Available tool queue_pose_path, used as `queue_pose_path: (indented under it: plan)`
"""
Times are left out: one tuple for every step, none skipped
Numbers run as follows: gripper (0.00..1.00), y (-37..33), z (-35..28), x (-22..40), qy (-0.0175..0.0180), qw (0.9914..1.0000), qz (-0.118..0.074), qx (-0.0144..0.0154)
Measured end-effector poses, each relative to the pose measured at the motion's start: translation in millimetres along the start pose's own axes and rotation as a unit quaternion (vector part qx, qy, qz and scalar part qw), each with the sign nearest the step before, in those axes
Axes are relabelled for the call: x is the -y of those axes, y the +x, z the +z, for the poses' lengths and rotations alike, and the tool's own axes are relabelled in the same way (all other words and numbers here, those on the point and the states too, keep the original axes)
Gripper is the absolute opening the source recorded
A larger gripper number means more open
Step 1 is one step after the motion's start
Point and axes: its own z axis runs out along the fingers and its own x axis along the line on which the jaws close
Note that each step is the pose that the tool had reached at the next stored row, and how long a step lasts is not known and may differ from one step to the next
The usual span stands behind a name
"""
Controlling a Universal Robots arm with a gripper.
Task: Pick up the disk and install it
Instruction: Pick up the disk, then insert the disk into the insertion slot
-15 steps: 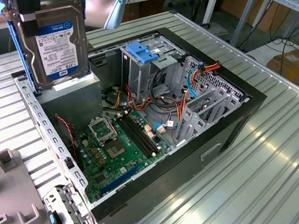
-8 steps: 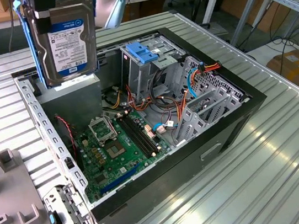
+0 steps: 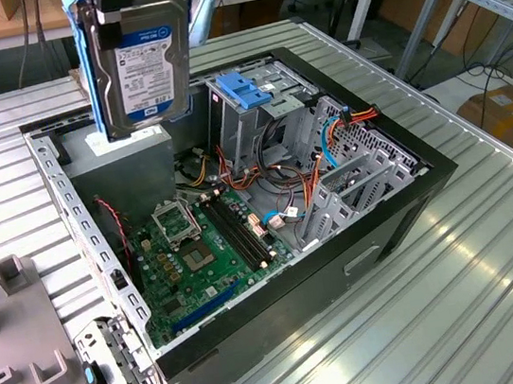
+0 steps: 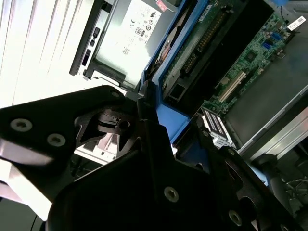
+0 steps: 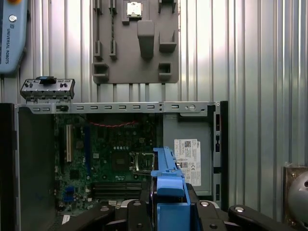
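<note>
The disk (image 3: 143,65) hangs upright above the open computer case (image 3: 404,219), over the grey power supply corner. It is silver with a white-and-blue label and a blue rail along its side. My gripper (image 3: 128,2) is shut on the disk's top end. In the first wrist view the disk's blue end tab (image 5: 168,183) sticks out between the black fingers (image 5: 137,216), with the motherboard (image 5: 115,159) far below. In the second wrist view the disk (image 4: 192,48) runs away from my gripper (image 4: 149,127), edge on, with its circuit board side showing.
Inside the case sit a motherboard (image 3: 203,252), a grey power supply with a white sticker (image 3: 129,167), and a metal drive cage with a blue latch (image 3: 244,89). A grey fixture plate (image 3: 17,359) and a metal bracket (image 3: 114,369) lie on the ribbed table at the exterior view's left.
</note>
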Motion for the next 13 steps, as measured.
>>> queue_pose_path:
  plan:
    - [0.37, 0.0, 0.0, 2.9, 0.0, 1.0, 0.0, 0.0]
    - [0.37, -0.1, 0.0, 5.8, 0.0, 1.0, 0.0, 0.0]
    - [0.37, -0.1, 0.0, 7.9, -0.0001, 1.0, 0.0, 0.0]
    - [0.37, -0.1, 0.0, 7.9, 0.0, 1.0, 0.0, 0.0]
    - [0.37, -0.1, 0.0, 7.9, 0.0, 1.0, 0.0, 0.0]
    - [0.37, -0.1, 0.0, 8.0, 0.0, 1.0, 0.0, 0.0]
    - [0.37, -0.1, 0.0, 8.0, 0.0, 1.0, 0.0, 0.0]
    - [0.37, -0.1, 0.0, 8.1, 0.0, 1.0, 0.0, 0.0]
    - [0.37, -0.1, 0.0, 8.1, 0.0, 1.0, 0.0, 0.0]
    - [0.37, -0.1, 0.0, 8.1, 0.0, 1.0, 0.0, 0.0]
    - [0.37, -0.1, 0.0, 8.4, 0.0, 1.0, 0.0, 0.0]
    - [0.37, -0.1, 0.0, 8.8, 0.0, 1.0, 0.0, 0.0]
    - [0.37, -0.1, 0.0, 8.8, 0.0, 1.0, 0.0, 0.0]
